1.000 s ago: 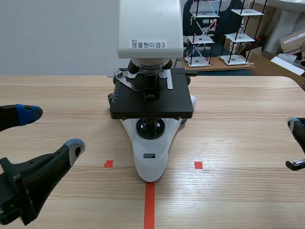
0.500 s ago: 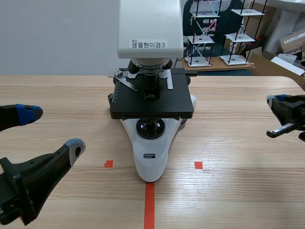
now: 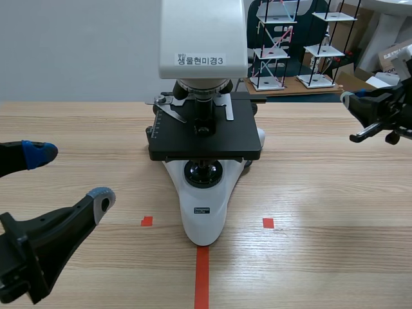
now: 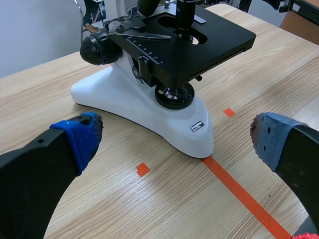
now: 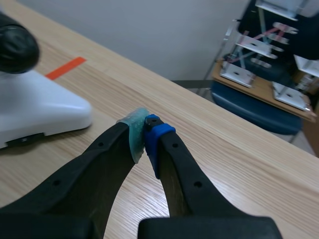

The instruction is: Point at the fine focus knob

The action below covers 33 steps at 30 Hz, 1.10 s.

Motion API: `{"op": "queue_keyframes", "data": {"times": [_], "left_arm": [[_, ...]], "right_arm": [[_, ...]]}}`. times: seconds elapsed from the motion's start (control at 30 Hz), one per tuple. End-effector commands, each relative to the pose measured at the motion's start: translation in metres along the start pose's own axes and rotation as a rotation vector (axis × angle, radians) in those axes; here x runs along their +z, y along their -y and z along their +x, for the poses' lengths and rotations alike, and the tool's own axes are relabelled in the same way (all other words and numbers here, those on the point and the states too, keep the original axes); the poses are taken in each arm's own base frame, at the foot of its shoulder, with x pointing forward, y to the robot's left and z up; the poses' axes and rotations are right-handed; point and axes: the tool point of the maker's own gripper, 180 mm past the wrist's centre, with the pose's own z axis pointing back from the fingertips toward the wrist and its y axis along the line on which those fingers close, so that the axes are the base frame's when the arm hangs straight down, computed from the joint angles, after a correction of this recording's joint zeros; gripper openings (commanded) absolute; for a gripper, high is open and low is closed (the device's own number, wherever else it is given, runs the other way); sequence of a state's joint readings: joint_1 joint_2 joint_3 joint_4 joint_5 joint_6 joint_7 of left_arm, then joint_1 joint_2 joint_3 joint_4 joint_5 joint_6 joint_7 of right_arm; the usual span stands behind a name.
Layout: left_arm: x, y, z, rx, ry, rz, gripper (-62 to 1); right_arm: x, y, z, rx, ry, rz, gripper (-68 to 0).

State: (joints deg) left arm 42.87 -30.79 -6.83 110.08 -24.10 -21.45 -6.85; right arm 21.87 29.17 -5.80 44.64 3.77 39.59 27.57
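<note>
**Scene view.** Find the microscope [image 3: 205,193] at the centre of the frame, standing on the wooden table [image 3: 322,193]. Its black stage [image 3: 205,138] sits above the white foot. Only a sliver of the black focus knob [image 3: 149,132] shows, at the left edge of the stage. You cannot tell the fine part from the coarse part here. The left pincer [image 3: 69,175] lies at the lower left with its fingers wide apart and nothing between them. The right pincer [image 3: 349,98] is raised at the upper right, well apart from the microscope, with its fingers closed together.

**Left wrist view.** The left pincer [image 4: 177,142] is open and empty. The microscope [image 4: 124,94] stands ahead of its fingers. The focus knob [image 4: 97,48] projects from the side of the microscope, beyond the stage [image 4: 209,37].

**Right wrist view.** The right pincer [image 5: 144,137] is closed on nothing, its pads pressed together. The focus knob [image 5: 15,47] sits ahead of and beside the fingers, above the white foot [image 5: 35,109], not touched.
</note>
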Motion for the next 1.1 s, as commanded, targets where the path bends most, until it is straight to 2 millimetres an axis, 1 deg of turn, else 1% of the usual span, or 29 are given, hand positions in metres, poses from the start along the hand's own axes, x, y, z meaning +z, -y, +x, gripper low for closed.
{"op": "queue_keyframes", "data": {"times": [0.0, 0.07, 0.23, 0.37, 0.47, 0.77, 1.07], "left_arm": [[0.001, 0.0, 0.004, 0.009, 0.018, 0.004, 1.4], [0.001, 0.0, 0.004, 0.009, 0.018, 0.004, 1.4], [0.001, 0.0, 0.004, 0.009, 0.018, 0.004, 1.4], [0.001, 0.0, 0.004, 0.009, 0.019, 0.004, 1.4], [0.001, 0.0, 0.004, 0.009, 0.018, 0.004, 1.4], [0.001, 0.0, 0.004, 0.009, 0.019, 0.004, 1.4], [0.001, 0.0, 0.004, 0.009, 0.019, 0.004, 1.4]], "right_arm": [[-0.006, 0.002, 0.019, 0.019, 0.05, 0.013, -67.6], [-0.01, -0.004, 0.019, 0.024, 0.039, 0.053, -67.6], [-0.02, -0.009, 0.023, 0.075, 0.03, 0.077, -67.6], [-0.024, -0.013, 0.024, 0.079, 0.033, 0.086, -67.6], [-0.025, -0.016, 0.022, 0.084, 0.026, 0.092, -67.6], [-0.025, -0.017, 0.026, 0.082, 0.047, 0.094, -67.6], [-0.027, -0.021, 0.025, 0.082, 0.044, 0.106, -67.6]]}}
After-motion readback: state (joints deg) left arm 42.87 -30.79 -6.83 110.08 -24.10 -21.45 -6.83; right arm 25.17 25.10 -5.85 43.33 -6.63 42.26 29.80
